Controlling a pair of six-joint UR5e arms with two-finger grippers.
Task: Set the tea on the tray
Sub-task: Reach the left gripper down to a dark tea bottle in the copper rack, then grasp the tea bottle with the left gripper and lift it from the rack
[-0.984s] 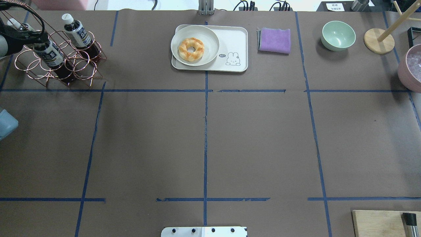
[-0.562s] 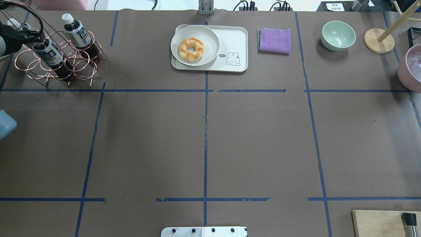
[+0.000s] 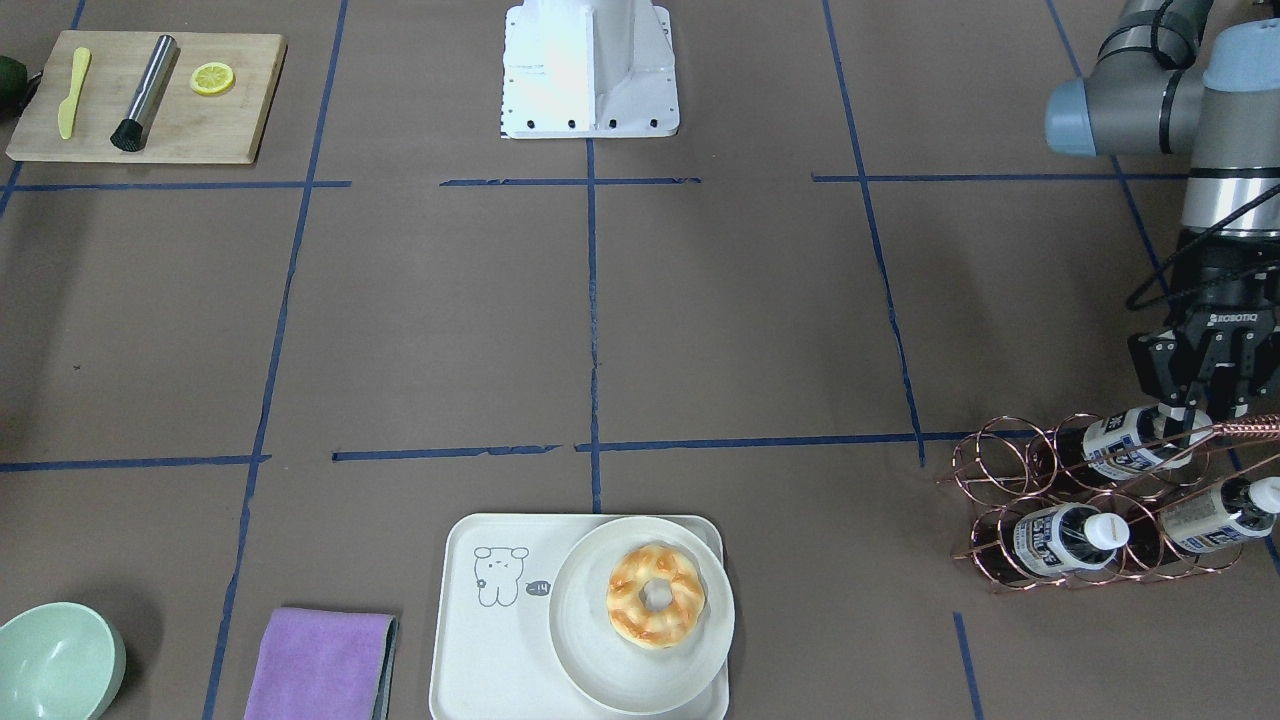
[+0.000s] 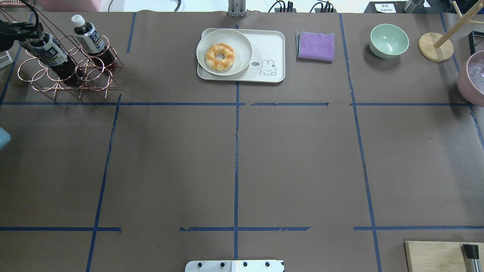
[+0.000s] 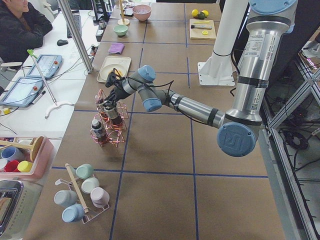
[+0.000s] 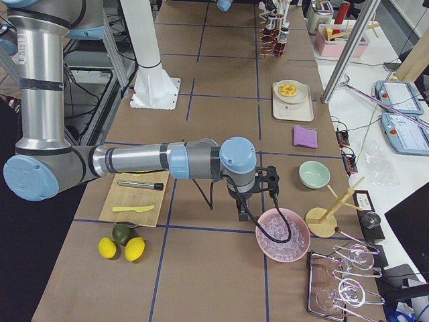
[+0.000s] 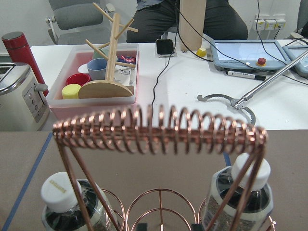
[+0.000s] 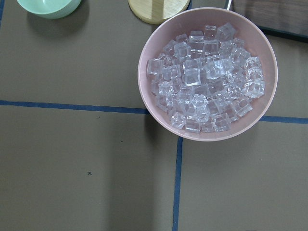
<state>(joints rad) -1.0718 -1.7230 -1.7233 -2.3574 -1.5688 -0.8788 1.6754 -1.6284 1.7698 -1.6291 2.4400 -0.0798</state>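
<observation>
Facing the overhead view, you find one cream tray (image 4: 269, 45) at top centre, bearing one plate (image 4: 238, 40) and one doughnut (image 4: 211, 62). One copper rack (image 7: 159, 130) at upper left carries three bottles (image 3: 1065, 538). The tea (image 4: 48, 56) leans there, long axis slanting up-left, cap end inside the left gripper (image 3: 1195, 412), whose jaws look clamped on it; the tray lies well to its right. The right arm (image 6: 134, 159) is far off; its jaws are wide open.

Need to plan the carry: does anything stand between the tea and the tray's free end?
Yes. The tea lies in the rack's rings, so wire surrounds it. The plate with a donut fills the tray's rack-side half. Another bottle in the rack also stands between them.
</observation>
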